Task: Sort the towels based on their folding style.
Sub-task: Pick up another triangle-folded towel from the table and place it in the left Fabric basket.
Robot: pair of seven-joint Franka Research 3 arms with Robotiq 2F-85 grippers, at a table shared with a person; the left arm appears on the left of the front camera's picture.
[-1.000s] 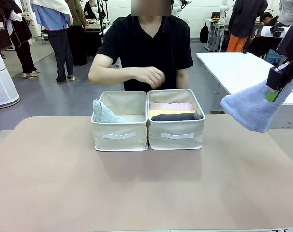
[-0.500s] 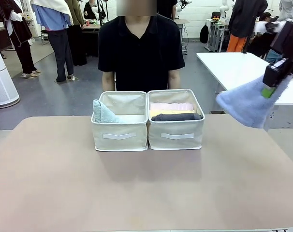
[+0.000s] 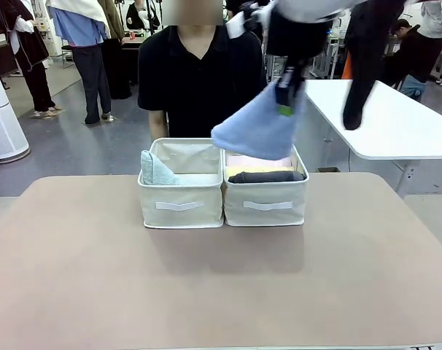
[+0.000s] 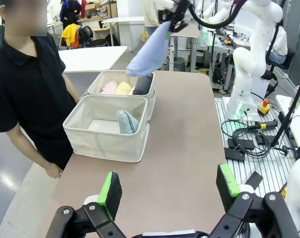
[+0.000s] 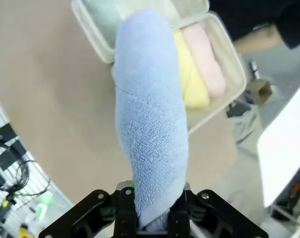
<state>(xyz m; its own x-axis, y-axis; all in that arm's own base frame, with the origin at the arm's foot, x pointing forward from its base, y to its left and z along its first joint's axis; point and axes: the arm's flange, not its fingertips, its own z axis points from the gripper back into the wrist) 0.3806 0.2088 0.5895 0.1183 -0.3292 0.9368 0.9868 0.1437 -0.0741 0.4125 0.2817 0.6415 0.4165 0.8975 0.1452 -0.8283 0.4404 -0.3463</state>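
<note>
A robot's right tool, clamped on the narrow end of a lavender-blue cone-folded terry towel, carries it high above two beige fabric bins on the tan surface, the towel's broad end hanging down over the seam between them. The arm reaches in from the upper right across the middle, wrist tipped downward so the towel dangles below the fingers. In the right wrist view the cloth is pinched between the two pads at the very tip, the rest drooping free.

The left-hand bin holds one pale mint-blue cone-folded towel; the right-hand bin holds a dark grey rolled towel, a yellow rolled towel and a pink rolled towel. The cone in the air judged to belong with the mint one.

The risk from here: the towel hangs nearer the bin of rolls than its own, so a release at this spot could drop it onto the rolls or leave it draped over the shared wall. The grip at the tip is small, and soft terry could slip or the fold come undone in the fall. A person in a black polo shirt stands close behind the bins.

The left tool waits at the robot's side of the surface, its green-padded fingers wide apart and holding nothing
</note>
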